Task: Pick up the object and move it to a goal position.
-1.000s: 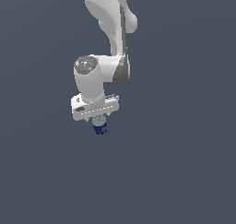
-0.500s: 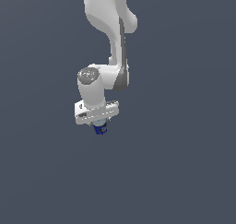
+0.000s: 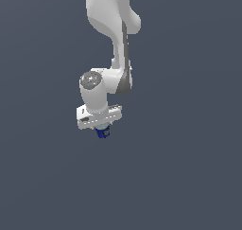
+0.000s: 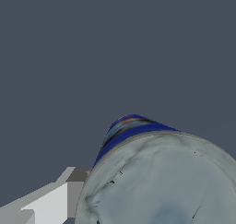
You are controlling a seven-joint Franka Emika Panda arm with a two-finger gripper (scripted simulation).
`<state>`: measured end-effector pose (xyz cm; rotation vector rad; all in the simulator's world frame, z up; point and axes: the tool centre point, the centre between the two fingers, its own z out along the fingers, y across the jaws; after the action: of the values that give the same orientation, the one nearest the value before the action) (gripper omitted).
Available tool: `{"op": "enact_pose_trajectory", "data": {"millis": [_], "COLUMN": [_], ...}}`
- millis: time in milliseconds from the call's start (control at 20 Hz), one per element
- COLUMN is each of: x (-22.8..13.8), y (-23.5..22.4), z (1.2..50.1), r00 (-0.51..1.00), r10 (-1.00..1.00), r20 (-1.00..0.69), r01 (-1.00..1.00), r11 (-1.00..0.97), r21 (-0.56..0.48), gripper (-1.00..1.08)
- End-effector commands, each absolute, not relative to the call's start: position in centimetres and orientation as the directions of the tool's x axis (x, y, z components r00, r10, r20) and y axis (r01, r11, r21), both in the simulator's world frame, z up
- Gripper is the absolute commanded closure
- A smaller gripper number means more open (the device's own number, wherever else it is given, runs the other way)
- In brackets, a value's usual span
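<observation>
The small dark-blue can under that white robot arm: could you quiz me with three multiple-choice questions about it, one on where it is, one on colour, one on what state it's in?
1. Where is the small dark-blue cylindrical can?
A. Directly beneath the white robot hand
B. Far off at the exterior view's right
C. Above the arm's elbow

2. What colour is the can's flat top?
A. Bright green
B. Silvery grey
C. Yellow

3. What state is the can in?
A. Lying alone, away from the hand
B. Split in two
C. Held in the hand

Answers: 1 A, the exterior view shows it poking out just under the hand. 2 B, the wrist view shows a pale grey top above blue sides. 3 C, a finger sits against its side and the can stays tucked under the hand.
</observation>
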<state>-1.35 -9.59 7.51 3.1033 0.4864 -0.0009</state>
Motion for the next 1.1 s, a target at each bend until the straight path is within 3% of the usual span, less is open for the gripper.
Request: {"op": "enact_pose_trajectory", "data": {"millis": [0,550,1050], "x": [-1.3,-1.3,-0.8], "y": [-9.5,-10.1,-12.6], "z": [7.4,9.2,16.7], "r00": [0.952,0.952,0.952], "r10": [0.307,0.306,0.307], "r20": [0.000,0.000,0.000], "r01": [0.307,0.306,0.307], "r11": [-0.952,-0.952,-0.952], "r21": [0.000,0.000,0.000], "gripper": [1.08,1.08,1.08]}}
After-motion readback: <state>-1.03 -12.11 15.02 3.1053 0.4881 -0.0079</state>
